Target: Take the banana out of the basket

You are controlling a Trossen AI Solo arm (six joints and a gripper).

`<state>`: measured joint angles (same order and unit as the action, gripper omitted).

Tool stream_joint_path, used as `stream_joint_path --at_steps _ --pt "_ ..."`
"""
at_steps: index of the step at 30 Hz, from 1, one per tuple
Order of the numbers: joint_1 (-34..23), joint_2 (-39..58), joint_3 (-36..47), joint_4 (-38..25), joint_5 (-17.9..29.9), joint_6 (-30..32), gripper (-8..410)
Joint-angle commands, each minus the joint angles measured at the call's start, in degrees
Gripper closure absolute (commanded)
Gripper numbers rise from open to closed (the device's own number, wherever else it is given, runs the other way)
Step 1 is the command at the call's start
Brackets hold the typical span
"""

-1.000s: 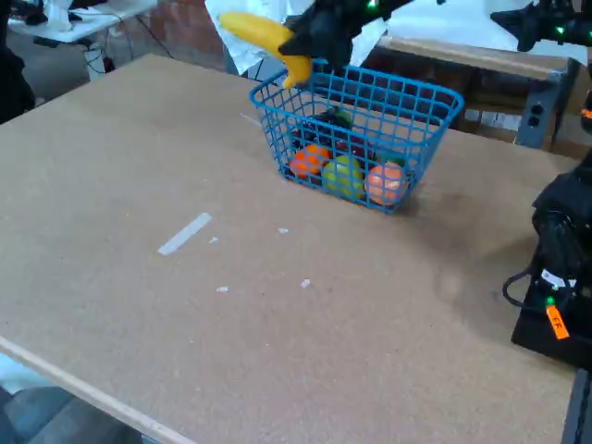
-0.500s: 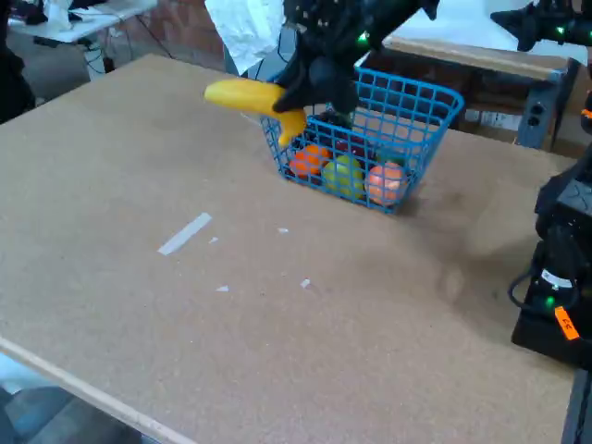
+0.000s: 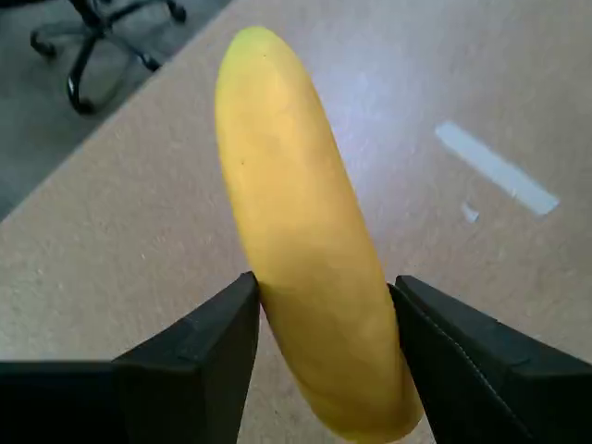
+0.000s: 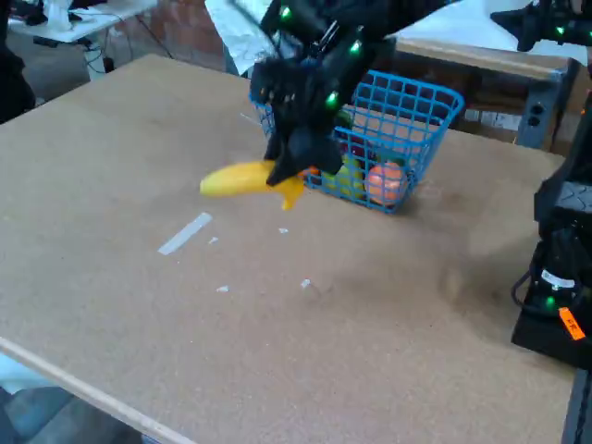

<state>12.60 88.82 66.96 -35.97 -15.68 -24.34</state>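
The bright yellow banana [image 4: 239,178] hangs well above the tabletop, left of and outside the blue wire basket [image 4: 421,116]. My black gripper [image 4: 289,172] is shut on the banana's right end. In the wrist view the banana [image 3: 296,240] fills the middle, pinched between my two black fingers [image 3: 199,356], with my gripper [image 3: 324,361] low in the frame. An orange fruit [image 4: 387,182] and a yellow-green fruit [image 4: 350,178] still lie inside the basket, partly hidden by my arm.
A strip of white tape [image 4: 184,233] and small white scraps [image 4: 305,283] lie on the brown table [image 4: 277,351]. A black device with cables [image 4: 560,296] stands at the right edge. An office chair base [image 3: 102,37] shows on the floor beyond the table.
The banana has gone from above the basket's rim down and to the left, ending still high over the table outside the basket, my gripper still holding it.
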Motion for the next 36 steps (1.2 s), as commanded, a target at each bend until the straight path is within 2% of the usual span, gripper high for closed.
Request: stream_joint_path --at_steps 1,16,20,29,36 --pt "0.3 10.7 0.0 2.4 5.2 -1.6 403" --pt "0.5 22.8 0.0 6.8 4.8 -1.4 403" --pt "0.8 25.0 0.0 7.2 0.4 -1.4 403" --pt "3.8 25.2 0.0 8.2 -1.9 -2.8 402" --pt "4.7 25.2 0.0 13.0 -1.9 -0.9 402"
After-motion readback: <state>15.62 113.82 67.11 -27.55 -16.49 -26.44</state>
